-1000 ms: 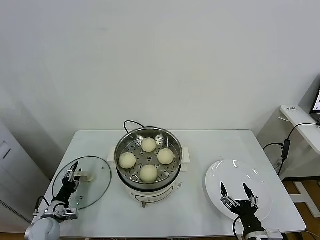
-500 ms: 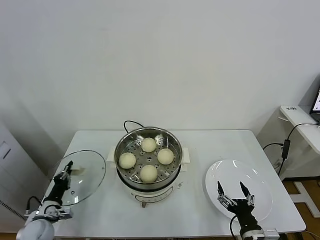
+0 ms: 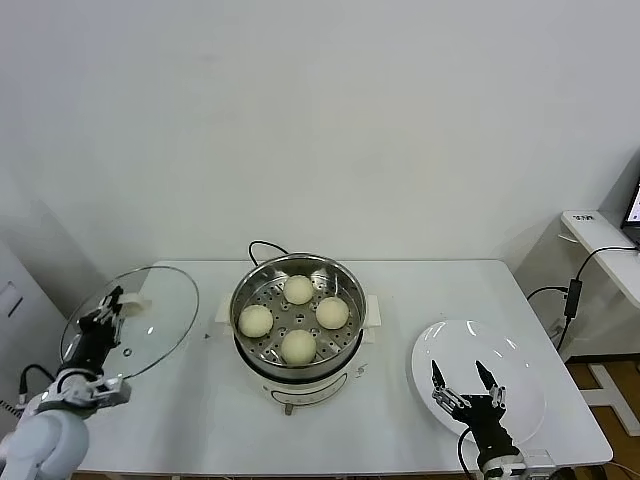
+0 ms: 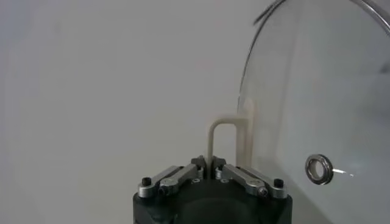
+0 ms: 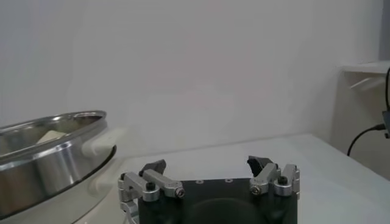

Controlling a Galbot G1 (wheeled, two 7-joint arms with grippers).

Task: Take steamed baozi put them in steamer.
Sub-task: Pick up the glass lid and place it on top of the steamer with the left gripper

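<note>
The steamer, a shiny steel pot on a white base, stands mid-table with several cream-white baozi on its perforated floor. Its rim and one bun also show in the right wrist view. My left gripper is at the table's far left, raised, shut on the cream handle of the glass lid. The lid hangs tilted off the table, the handle pinched in the gripper. My right gripper stands open and holds nothing, well above the white plate; its jaws are wide apart.
A black cord loops behind the steamer. The white table ends just in front of both grippers. A side desk with cables stands off to the right.
My left gripper closed on the lid's handle and lifted the lid off the table, up and leftward, tilting it. The right gripper stayed almost in place.
</note>
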